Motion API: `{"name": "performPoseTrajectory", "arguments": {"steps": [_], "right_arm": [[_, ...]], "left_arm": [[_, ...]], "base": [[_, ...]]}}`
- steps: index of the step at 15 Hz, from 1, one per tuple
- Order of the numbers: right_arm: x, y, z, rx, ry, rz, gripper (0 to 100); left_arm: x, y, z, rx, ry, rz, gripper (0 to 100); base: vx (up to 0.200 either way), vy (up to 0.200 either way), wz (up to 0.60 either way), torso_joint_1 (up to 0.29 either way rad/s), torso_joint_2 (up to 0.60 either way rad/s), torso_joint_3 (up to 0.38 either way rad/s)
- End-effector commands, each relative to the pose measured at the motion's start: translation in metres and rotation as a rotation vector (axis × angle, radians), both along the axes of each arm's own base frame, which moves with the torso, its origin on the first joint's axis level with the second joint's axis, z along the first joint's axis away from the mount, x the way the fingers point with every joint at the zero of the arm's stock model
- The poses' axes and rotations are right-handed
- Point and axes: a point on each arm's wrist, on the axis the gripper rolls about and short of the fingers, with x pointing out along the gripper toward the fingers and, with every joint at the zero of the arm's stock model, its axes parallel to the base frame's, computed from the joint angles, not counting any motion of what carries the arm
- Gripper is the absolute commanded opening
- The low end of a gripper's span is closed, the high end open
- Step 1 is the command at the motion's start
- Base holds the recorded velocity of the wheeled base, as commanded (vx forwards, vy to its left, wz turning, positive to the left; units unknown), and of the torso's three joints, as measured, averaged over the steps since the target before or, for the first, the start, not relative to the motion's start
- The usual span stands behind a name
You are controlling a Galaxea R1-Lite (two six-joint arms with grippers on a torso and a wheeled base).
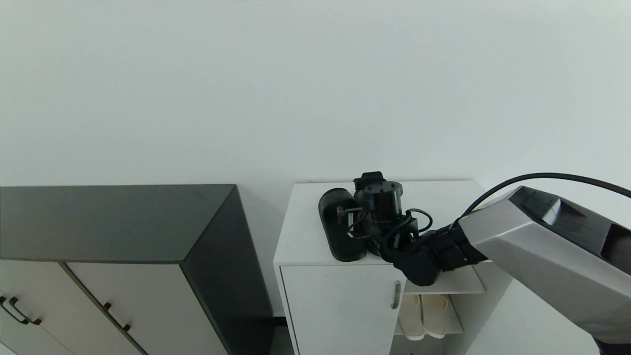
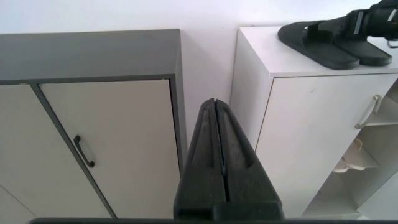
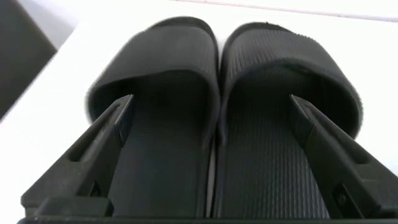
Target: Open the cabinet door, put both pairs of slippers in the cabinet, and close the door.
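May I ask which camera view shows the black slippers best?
The right wrist view: the black slippers lie side by side, framed by the open right end effector. The head view hides one behind the arm; the left wrist view shows them far off on the white cabinet.

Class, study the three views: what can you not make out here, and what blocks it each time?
Head view: the right arm hides most of the second of the black slippers and the fingertips of the right gripper.
Right wrist view: the slippers' heels, cut off by the lower edge.
Left wrist view: white slippers, mostly behind the door.
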Motion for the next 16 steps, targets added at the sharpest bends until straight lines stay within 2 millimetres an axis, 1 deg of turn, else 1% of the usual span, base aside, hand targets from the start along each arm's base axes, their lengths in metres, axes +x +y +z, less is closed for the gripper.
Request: {"name": "performPoseTrajectory", "arguments": {"steps": [1,5,9,10,14,16], "right_arm": [[0.008,0.003,-0.010,-0.008,0.009,-0.004,100],[0.025,0.006,-0.014,-0.022,0.025,-0.019,100],[0.034,0.005,-0.018,-0.020,0.024,-0.033,100],[0.037,0.006,-0.017,-0.015,0.017,-0.035,0],[0.038,0.007,-0.015,-0.011,0.009,-0.033,0],[0.036,0.006,-0.009,-0.005,0.002,-0.033,0]], "left_arm": [[0.000,0.000,0.000,0.000,0.000,0.001,0],[0.000,0.000,0.000,-0.001,0.000,0.001,0],[0.000,0.000,0.000,0.000,0.000,0.001,0],[0.000,0.000,0.000,0.000,0.000,0.001,0],[0.000,0.000,0.000,0.000,0.000,0.001,0],[0.000,0.000,0.000,0.000,0.000,0.001,0]], "base": [[0.000,0.000,0.00,0.000,0.00,0.000],[0.000,0.000,0.00,0.000,0.00,0.000],[0.000,0.000,0.00,0.000,0.00,0.000],[0.000,0.000,0.00,0.000,0.00,0.000],[0.000,0.000,0.00,0.000,0.00,0.000],[0.000,0.000,0.00,0.000,0.00,0.000]]}}
